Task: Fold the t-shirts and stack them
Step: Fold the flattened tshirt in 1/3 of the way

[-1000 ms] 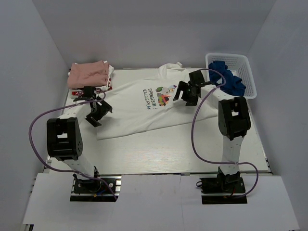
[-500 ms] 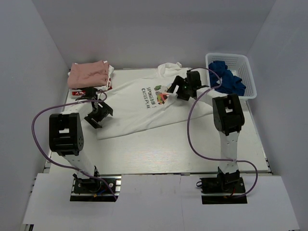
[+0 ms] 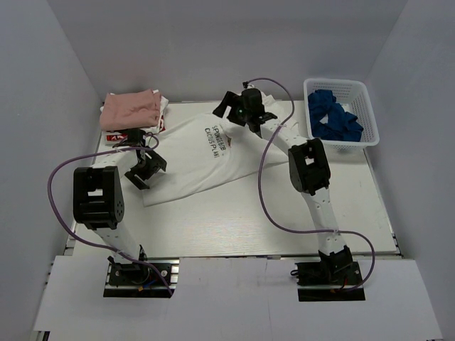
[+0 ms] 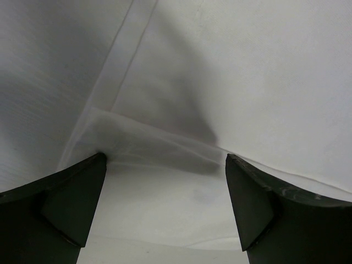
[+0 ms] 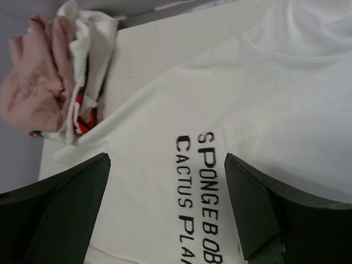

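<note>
Left pincer (image 3: 145, 168) first: jaws spread wide with nothing between them. It sits low over the 8 o'clock edge of the big white tee (image 3: 206, 160). On the left wrist cam the two fingers (image 4: 66, 203) frame a folded-over seam of white cloth, but I can't tell if the tips are actually touching the fabric.

The right pincer (image 3: 238, 106) is released too, wide open and empty. That arm is stretched way out to roughly 12 o'clock on the desk (image 3: 284, 206), over the collar end of the same white tee. Its wrist cam looks down between the fingers at the dark lettering (image 5: 203, 181), and what I can read of it is "SPONGEBOB" and "CACTUS PLA".

The white tee lies spread out but rumpled across the middle of the desk, running on a slant from about 7 o'clock up to 12 o'clock. It's print side up and partly folded over.

Off at the 10 o'clock corner is the dusty-pink tee (image 3: 130, 108), bunched up on top of the white-and-red printed tee (image 5: 82, 118). That pile sits just beside the big tee's bottom hem.

Over at 2 o'clock there's a white plastic basket (image 3: 338, 82) with some blue cloth (image 3: 334, 121) in it, well apart from both pincers.
</note>
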Tool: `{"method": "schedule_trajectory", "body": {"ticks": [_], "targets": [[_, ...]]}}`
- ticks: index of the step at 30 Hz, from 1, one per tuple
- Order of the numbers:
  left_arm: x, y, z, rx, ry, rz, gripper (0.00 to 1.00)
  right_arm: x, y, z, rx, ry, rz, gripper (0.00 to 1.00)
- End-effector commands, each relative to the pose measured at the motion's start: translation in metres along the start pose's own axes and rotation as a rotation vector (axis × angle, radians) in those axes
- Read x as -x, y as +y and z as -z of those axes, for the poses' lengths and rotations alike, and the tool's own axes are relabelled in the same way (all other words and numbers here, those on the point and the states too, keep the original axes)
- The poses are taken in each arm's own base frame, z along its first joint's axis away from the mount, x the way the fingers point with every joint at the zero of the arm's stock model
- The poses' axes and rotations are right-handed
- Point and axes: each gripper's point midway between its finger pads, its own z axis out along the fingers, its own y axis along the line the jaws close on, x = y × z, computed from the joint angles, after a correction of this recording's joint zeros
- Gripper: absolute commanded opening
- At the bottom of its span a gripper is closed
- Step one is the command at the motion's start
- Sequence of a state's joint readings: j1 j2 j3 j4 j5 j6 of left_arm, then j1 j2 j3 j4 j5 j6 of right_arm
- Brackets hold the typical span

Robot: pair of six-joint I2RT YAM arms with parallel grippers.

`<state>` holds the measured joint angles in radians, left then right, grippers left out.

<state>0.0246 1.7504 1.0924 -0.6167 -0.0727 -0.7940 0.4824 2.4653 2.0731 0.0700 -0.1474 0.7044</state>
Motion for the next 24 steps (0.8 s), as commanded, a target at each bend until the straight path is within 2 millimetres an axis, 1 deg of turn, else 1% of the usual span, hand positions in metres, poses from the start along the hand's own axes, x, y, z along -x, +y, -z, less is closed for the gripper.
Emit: {"method": "schedule_trajectory", "body": {"ticks": [1, 2, 3, 4, 5, 6, 7, 8, 9, 10, 11, 12, 13, 14, 15, 16, 17, 19, 20, 21, 22, 24], "targets": [[-0.008, 0.028, -0.01, 0.1, 0.005, -0.014, 1.0, 0.033, -0.035, 0.037, -0.245, -0.057, 0.044, 0.9], [-0.007, 0.026, -0.007, 0.087, 0.005, -0.013, 1.0, 0.025, -0.05, 0.046, -0.318, -0.017, 0.067, 0.9], [-0.007, 0.025, -0.007, 0.087, 0.005, -0.013, 1.0, 0.027, -0.054, 0.052, -0.354, -0.017, 0.084, 0.9], [-0.009, 0.024, -0.007, 0.079, 0.013, -0.012, 1.0, 0.043, -0.061, 0.061, -0.43, -0.07, 0.109, 0.9], [-0.008, 0.021, -0.007, 0.064, 0.015, -0.011, 1.0, 0.041, -0.066, 0.072, -0.473, -0.04, 0.147, 0.9], [-0.008, 0.021, -0.007, 0.064, 0.015, -0.011, 1.0, 0.046, -0.073, 0.078, -0.513, -0.055, 0.159, 0.9], [-0.008, 0.019, -0.004, 0.05, 0.016, -0.019, 1.0, 0.042, -0.076, 0.088, -0.532, -0.045, 0.162, 0.9], [-0.008, 0.019, -0.004, 0.05, 0.016, -0.019, 1.0, 0.045, -0.086, 0.094, -0.558, -0.049, 0.151, 0.9], [-0.011, 0.022, -0.005, 0.056, 0.023, -0.02, 1.0, 0.046, -0.09, 0.098, -0.566, -0.058, 0.138, 0.9], [-0.01, 0.02, -0.003, 0.05, 0.016, -0.019, 1.0, 0.027, -0.104, 0.109, -0.592, -0.011, 0.129, 0.9], [-0.013, 0.024, -0.004, 0.057, 0.024, -0.02, 1.0, 0.027, -0.117, 0.115, -0.609, -0.002, 0.107, 0.9], [-0.012, 0.025, -0.005, 0.064, 0.018, -0.02, 1.0, 0.017, -0.13, 0.122, -0.638, 0.025, 0.097, 0.9], [-0.015, 0.027, -0.006, 0.07, 0.024, -0.021, 1.0, 0.012, -0.138, 0.127, -0.652, 0.045, 0.082, 0.9], [-0.015, 0.027, -0.006, 0.07, 0.024, -0.021, 1.0, 0.0, -0.16, 0.14, -0.695, 0.09, 0.044, 0.9], [-0.015, 0.027, -0.006, 0.07, 0.024, -0.021, 1.0, -0.004, -0.167, 0.144, -0.706, 0.107, 0.035, 0.9], [-0.018, 0.031, -0.007, 0.078, 0.032, -0.022, 1.0, -0.005, -0.178, 0.151, -0.722, 0.114, 0.018, 0.9], [-0.018, 0.033, -0.01, 0.093, 0.03, -0.023, 1.0, -0.022, -0.189, 0.162, -0.738, 0.146, 0.013, 0.9], [-0.017, 0.041, -0.012, 0.131, 0.018, -0.027, 1.0, -0.021, -0.205, 0.17, -0.74, 0.132, 0.003, 0.9], [-0.015, 0.042, -0.012, 0.14, 0.007, -0.017, 1.0, -0.026, -0.21, 0.175, -0.737, 0.136, -0.002, 0.9], [-0.019, 0.051, -0.016, 0.177, 0.016, -0.022, 1.0, -0.031, -0.222, 0.181, -0.743, 0.15, -0.024, 0.9], [-0.018, 0.052, -0.016, 0.183, 0.009, -0.023, 1.0, -0.037, -0.224, 0.181, -0.731, 0.164, -0.031, 0.9], [-0.03, 0.066, -0.019, 0.232, 0.04, -0.022, 1.0, -0.045, -0.231, 0.186, -0.73, 0.19, -0.05, 0.9]]}}
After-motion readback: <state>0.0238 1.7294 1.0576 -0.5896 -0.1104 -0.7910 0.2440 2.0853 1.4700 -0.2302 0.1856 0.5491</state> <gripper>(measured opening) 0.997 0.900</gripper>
